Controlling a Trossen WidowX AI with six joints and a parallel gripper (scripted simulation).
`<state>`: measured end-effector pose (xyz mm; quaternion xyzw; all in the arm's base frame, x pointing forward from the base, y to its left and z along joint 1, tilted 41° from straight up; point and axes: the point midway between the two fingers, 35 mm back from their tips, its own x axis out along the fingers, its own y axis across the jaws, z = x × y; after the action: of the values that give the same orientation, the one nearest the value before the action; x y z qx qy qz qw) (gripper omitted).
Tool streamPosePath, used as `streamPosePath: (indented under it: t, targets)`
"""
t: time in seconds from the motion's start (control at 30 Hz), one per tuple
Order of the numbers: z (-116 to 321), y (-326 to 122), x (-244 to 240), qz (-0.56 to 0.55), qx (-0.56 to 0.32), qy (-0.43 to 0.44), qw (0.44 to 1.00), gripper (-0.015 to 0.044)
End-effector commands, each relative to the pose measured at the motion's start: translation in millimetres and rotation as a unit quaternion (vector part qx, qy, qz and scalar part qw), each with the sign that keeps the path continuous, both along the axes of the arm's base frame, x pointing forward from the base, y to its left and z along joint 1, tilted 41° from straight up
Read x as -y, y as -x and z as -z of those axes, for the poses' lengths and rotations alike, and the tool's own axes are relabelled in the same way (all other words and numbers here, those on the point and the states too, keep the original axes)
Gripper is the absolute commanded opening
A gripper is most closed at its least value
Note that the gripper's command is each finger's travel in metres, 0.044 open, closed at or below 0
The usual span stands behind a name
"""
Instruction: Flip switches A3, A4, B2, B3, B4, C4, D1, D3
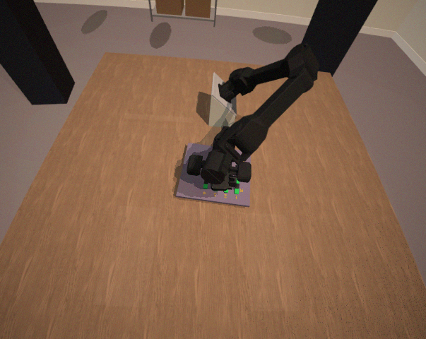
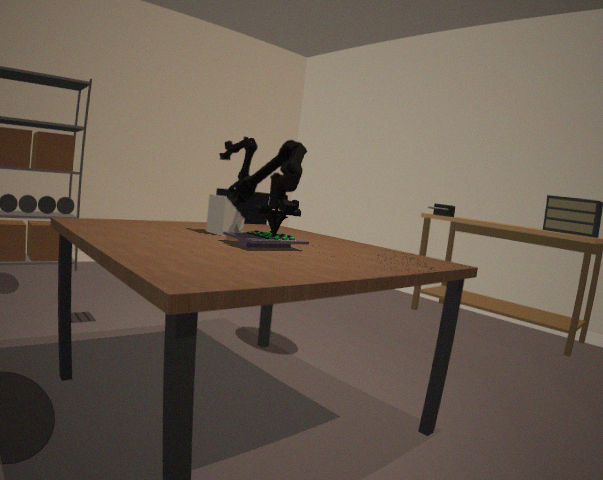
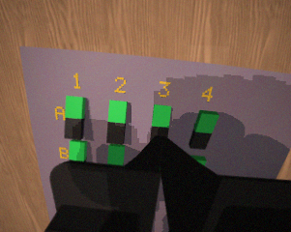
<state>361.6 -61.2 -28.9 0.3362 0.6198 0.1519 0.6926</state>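
The purple panel [image 1: 187, 191] [image 2: 297, 242] [image 3: 43, 72] carries switches with green and black halves. My gripper [image 2: 275, 234] [image 3: 160, 141] is shut and empty, pointing down. Its tips are at the near, black half of switch A3 [image 3: 161, 116] in the wrist view; contact cannot be told. Switches A1 [image 3: 74, 107], A2 [image 3: 117, 111] and A4 [image 3: 206, 122] show whole, green half away from the arm. Switches B1 [image 3: 77, 151], B2 [image 3: 116, 155] and B4 [image 3: 199, 159] show partly. B3 and rows C and D are hidden behind the fingers. Which ends are raised is unclear.
The panel lies on the wooden table [image 1: 132, 255] [image 2: 187, 258]. A pale, slanted block [image 1: 220, 114] [image 2: 216, 214] stands behind the panel, near the arm's base. The arm reaches over the panel and covers much of it in the top view.
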Motion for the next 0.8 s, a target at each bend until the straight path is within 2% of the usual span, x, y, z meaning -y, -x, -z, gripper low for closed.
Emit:
streamPosePath:
  t: [0.0, 0.77]
  targets:
    - [0.2, -0.2, -0.6, 0.002, -0.001, -0.002, 1.0, 0.0]
    - [2.5, -0.7, -2.6, 0.002, -0.001, -0.002, 1.0, 0.0]
